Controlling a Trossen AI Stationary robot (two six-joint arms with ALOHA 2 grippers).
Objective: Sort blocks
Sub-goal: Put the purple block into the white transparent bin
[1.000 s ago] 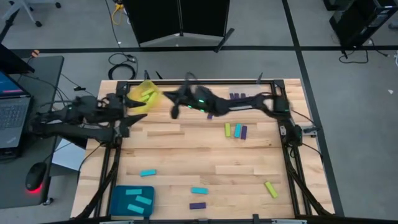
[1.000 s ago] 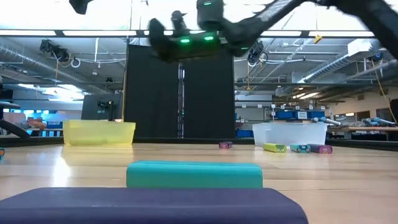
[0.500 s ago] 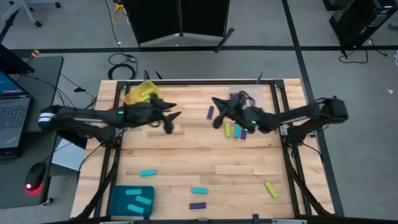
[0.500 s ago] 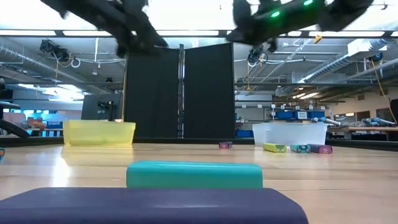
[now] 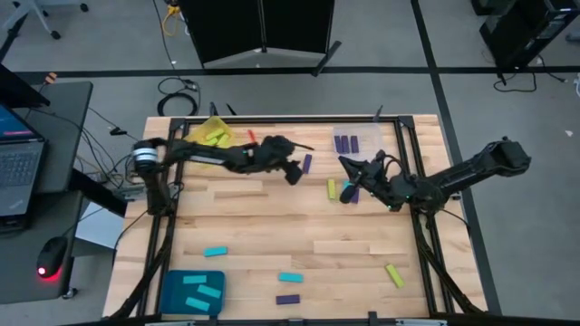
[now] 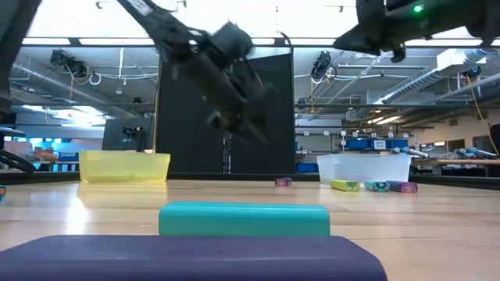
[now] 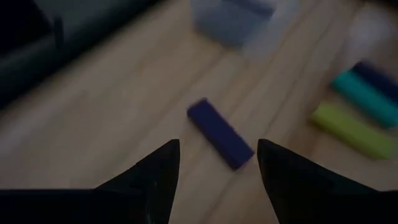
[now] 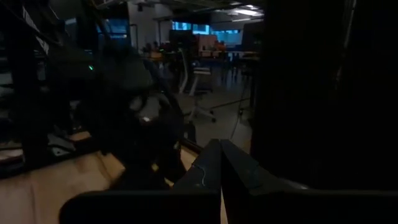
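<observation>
The blocks are small flat bars. One dark purple block [image 5: 306,164] [image 7: 221,134] lies flat on the table, far of centre. My left gripper [image 5: 296,173] [image 7: 217,144] hangs open just above and left of it, slanting down, touching nothing. A yellow-green block [image 5: 332,188], a cyan block [image 5: 345,191] and a purple one [image 7: 379,78] lie side by side to the right. My right gripper [image 5: 346,163] [image 8: 219,160] is shut and empty, level in the air above these three.
A yellow tray [image 5: 205,136] with yellow-green blocks stands far left, a clear tray [image 5: 348,141] with purple blocks far right, a teal tray [image 5: 192,292] with cyan blocks near left. Loose blocks lie near: cyan [image 5: 216,252], cyan [image 5: 290,277], purple [image 5: 288,299], yellow-green [image 5: 395,274].
My left gripper has swung out from the table's left edge toward the right and down, tipping downward, and now hangs over the purple block. My right gripper has drawn back from beside the yellow tray toward the table's right, staying high. No block has moved.
</observation>
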